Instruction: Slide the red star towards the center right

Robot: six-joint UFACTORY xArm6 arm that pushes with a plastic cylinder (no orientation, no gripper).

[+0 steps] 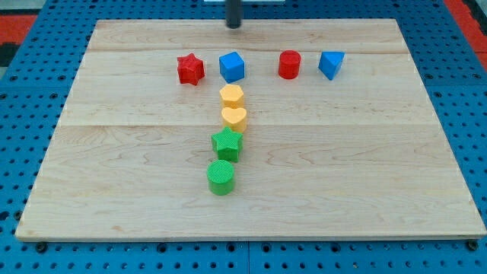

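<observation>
The red star [190,68] sat at the far left of the block row on the wooden tabletop [365,183], with a blue cube [232,66] just beside it on its right. Down from that cube ran a column: a yellow hexagon [231,96], a yellow heart [233,117], a green star [227,143] and a green cylinder [221,177] nearest. Farther right in the far row stood a red cylinder [289,65] and another blue block [331,65], its exact shape hard to read. My tip [233,26] hung at the far edge, behind the blue cube, so the star lay to its left and nearer. A rightward push would likely need the tip to get round to the star's left side, and the blue cube blocked the straight path. There was no pincer, only the rod, its upper part cut off by the frame.
</observation>
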